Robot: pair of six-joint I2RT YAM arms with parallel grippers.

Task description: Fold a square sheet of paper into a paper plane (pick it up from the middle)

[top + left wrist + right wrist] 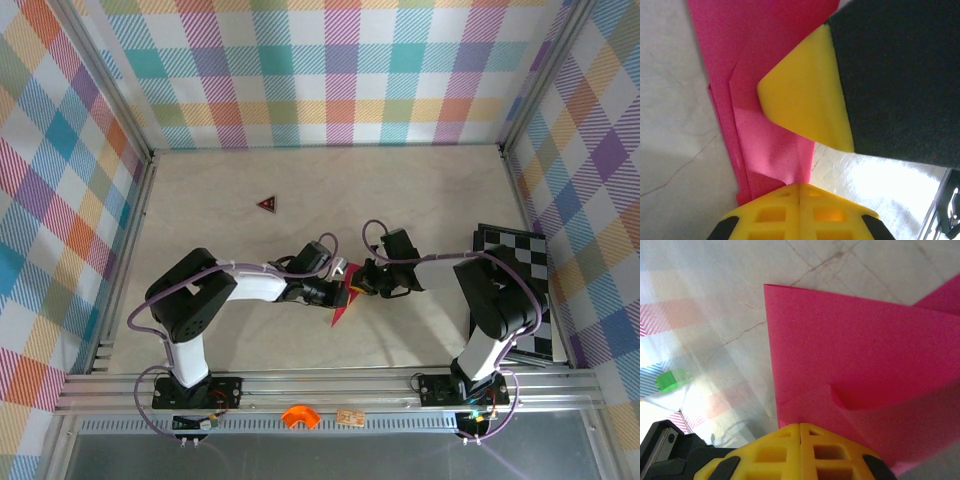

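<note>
the left claw (799,194) was fully closed, its yellow fingers (765,216) pressed together with the pink paper (765,145) pinched between them. the right claw (800,434) was closed just as tight on another edge of the same paper. the two claws met tip to tip, well left of the checkerboard (520,262). the paper, folded into a narrow layered shape with a pointed end, lay on the table (200,200) left of the checkerboard, its point aimed away from it.
</note>
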